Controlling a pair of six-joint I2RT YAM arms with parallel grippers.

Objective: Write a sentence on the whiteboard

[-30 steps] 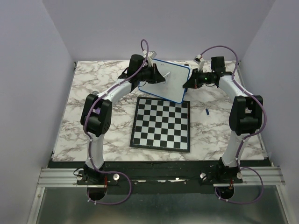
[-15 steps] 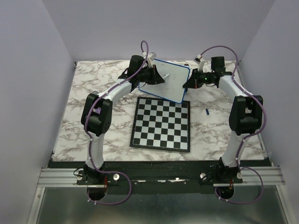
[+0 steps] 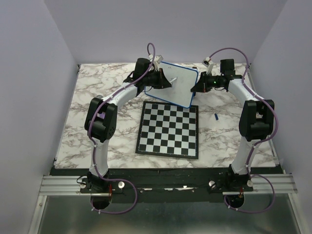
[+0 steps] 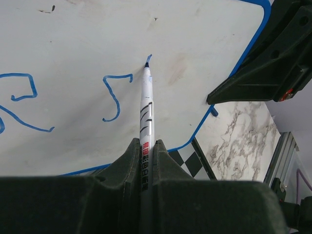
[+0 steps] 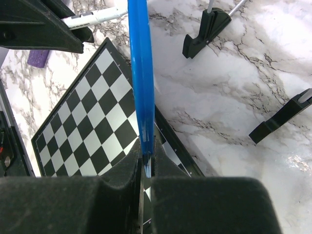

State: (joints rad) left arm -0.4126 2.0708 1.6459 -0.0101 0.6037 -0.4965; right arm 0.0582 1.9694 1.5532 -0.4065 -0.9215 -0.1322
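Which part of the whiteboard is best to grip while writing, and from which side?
Its thin blue rim, edge-on from the right, clear of the marker. The whiteboard is a thin tilted panel, so both faces can be pinched, as the right end effector does.

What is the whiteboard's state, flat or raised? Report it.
Raised and tilted: the right gripper clamps the blue rim of the whiteboard, edge-on above the chessboard.

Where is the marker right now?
Left wrist view: the marker is clamped in the left gripper, tip on the whiteboard right of the blue strokes.
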